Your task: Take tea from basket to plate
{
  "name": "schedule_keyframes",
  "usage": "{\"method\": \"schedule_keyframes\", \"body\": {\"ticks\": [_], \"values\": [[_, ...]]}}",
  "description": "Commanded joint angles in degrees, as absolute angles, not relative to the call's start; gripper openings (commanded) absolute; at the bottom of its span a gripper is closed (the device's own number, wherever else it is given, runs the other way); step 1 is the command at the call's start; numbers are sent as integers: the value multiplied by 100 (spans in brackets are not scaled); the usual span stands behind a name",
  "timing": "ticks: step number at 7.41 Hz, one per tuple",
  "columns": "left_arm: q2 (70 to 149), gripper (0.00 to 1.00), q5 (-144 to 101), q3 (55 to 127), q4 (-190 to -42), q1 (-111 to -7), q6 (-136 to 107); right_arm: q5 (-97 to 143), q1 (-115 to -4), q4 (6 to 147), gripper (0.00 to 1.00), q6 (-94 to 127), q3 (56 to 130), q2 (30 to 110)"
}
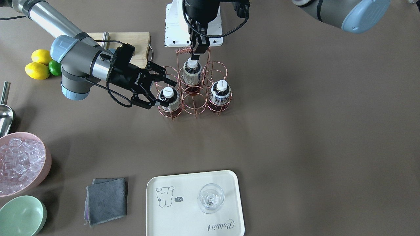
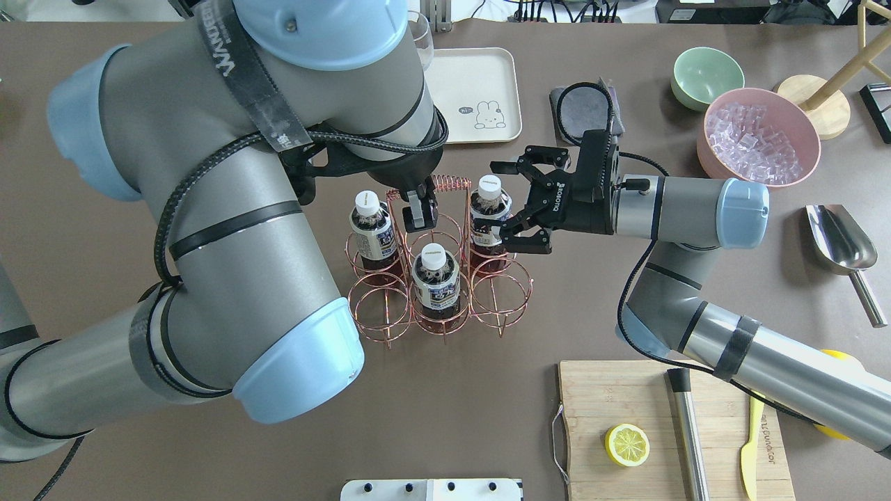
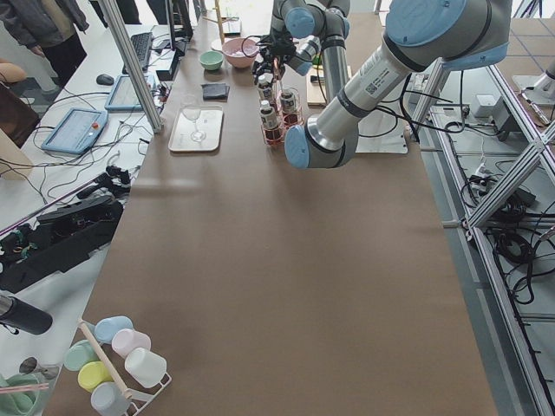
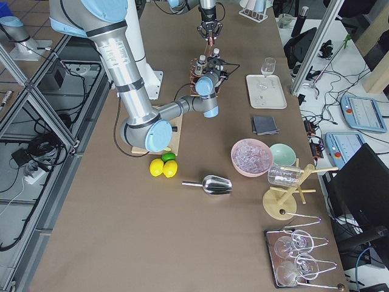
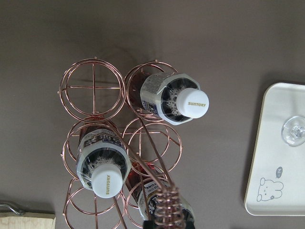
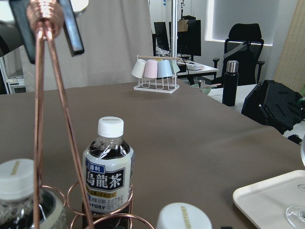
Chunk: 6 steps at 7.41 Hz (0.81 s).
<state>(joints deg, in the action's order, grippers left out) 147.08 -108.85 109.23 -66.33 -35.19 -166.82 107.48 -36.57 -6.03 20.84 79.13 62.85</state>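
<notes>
While in the six-ring basket (image 5: 94, 87), three tea bottles (image 2: 436, 275); one plate (image 2: 480, 76).

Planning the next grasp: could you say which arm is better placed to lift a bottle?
Right: the open right gripper brackets a clear brown tea bottle; the left gripper holds the copper wire basket's handle.

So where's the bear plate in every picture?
Front-facing: plate bottom centre.
Overhead: plate top centre.
Exterior left: plate upper left.
Exterior right: plate upper right.
Left wrist: plate right edge.
Right wrist: plate bottom right corner.
Landmark: the stemmed glass standing on it.
</notes>
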Motion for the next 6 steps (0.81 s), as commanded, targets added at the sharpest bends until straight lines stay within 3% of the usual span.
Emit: {"method": "schedule_keyframes", "body": {"ticks": [1, 3, 6], "values": [[14722, 0, -10890, 10942, -6627, -3533, -16682, 10801, -3726, -510, 16, 2267, 8006, 6302], [14722, 0, -10898, 10934, -6601, -3533, -16682, 10828, -3753, -423, 3, 2320, 8120, 6363], [14722, 0, -10898, 10995, -6557, -3533, -16682, 11144, -3875, -150, 0, 2838, 8357, 6372]]}}
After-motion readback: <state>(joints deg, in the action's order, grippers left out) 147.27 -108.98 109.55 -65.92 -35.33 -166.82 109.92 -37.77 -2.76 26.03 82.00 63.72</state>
